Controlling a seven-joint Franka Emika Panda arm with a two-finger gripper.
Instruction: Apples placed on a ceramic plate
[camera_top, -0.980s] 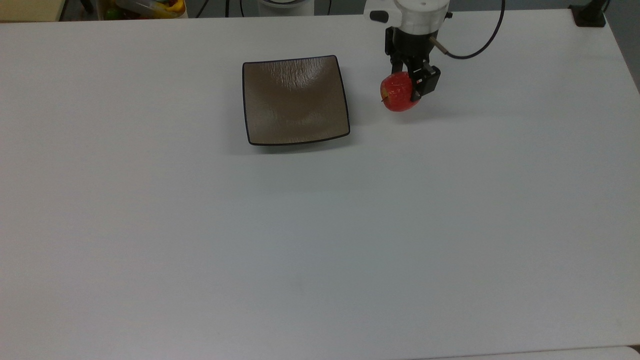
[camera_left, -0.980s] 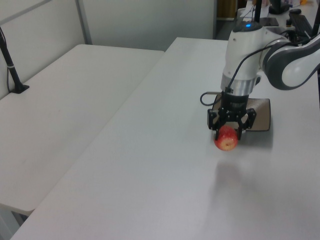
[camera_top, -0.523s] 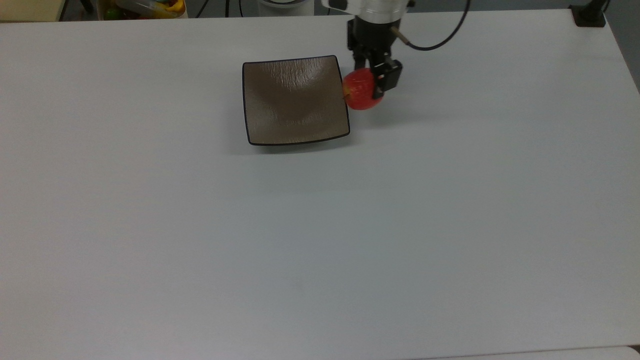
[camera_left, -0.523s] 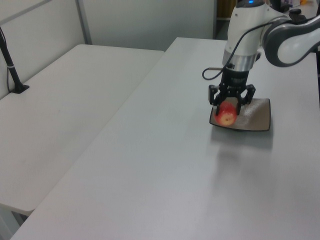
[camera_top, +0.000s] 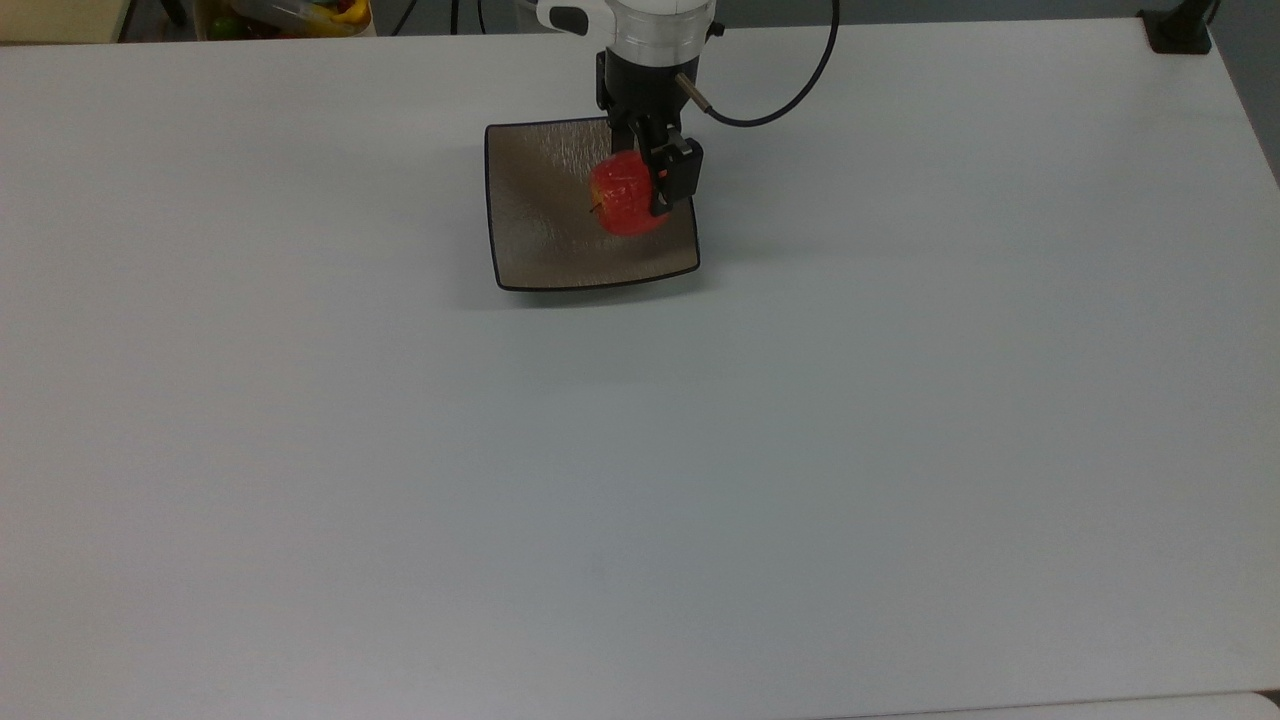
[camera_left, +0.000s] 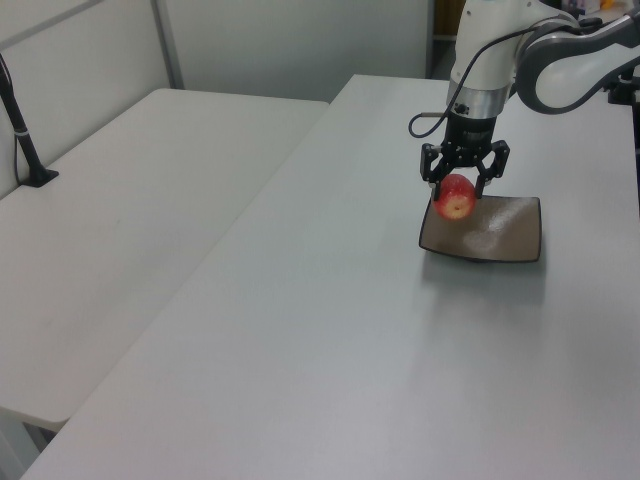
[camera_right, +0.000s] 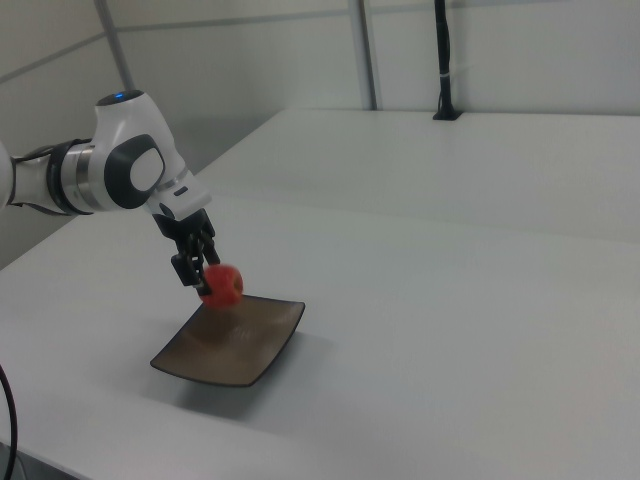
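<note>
Top view, gripper: your gripper (camera_top: 628, 192) points down over the ceramic plate (camera_top: 540, 235), its fingers clamped on the apple (camera_top: 624, 207) from either side.
Top view, apple: you see it red, over the plate's half toward the top view's right, its short dark stem pointing to the top view's left.
Top view, plate: square, brownish, thin dark rim, lying flat on the white table (camera_top: 700, 480); a black cable (camera_top: 790, 85) loops off the wrist.
Left view, gripper: both black fingers (camera_left: 432, 175) splay around the apple (camera_left: 456, 197), which hangs clear above the plate (camera_left: 505, 235), not touching it.
Left view, plate: it lies near the table's far end, with the apple over the edge toward the left view's left.
Right view, gripper: your arm (camera_right: 110, 175) reaches in from the right view's left, with the gripper (camera_right: 200, 272) closed on the apple (camera_right: 222, 285).
Right view, apple: held in the air above the plate (camera_right: 240, 350), over its far part, with a gap below it.
Right view, table: a second white table (camera_right: 480, 160) stands beyond yours.
</note>
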